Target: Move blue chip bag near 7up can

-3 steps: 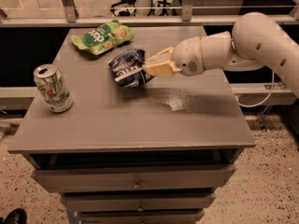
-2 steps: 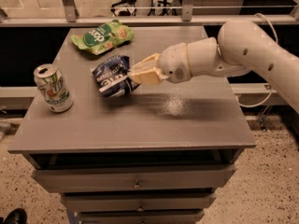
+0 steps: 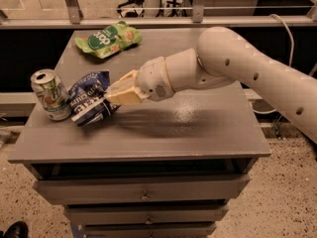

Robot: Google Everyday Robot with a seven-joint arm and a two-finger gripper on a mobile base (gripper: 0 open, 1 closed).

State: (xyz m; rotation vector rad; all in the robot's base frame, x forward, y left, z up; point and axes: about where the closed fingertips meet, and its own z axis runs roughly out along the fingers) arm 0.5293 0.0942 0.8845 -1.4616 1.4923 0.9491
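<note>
The tool (image 3: 110, 97) was opening to let go of the blue chip bag (image 3: 89, 103), which was just beside the 7up can (image 3: 49, 94), at its 3 o'clock, on the tabletop's (image 3: 198, 128) 9 o'clock side. A green snack bag (image 3: 109, 38) lay near 12 o'clock.

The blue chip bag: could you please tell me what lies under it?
Grey tabletop shows around the blue chip bag, which the gripper is letting go of beside the 7up can. What lies directly beneath is covered.
</note>
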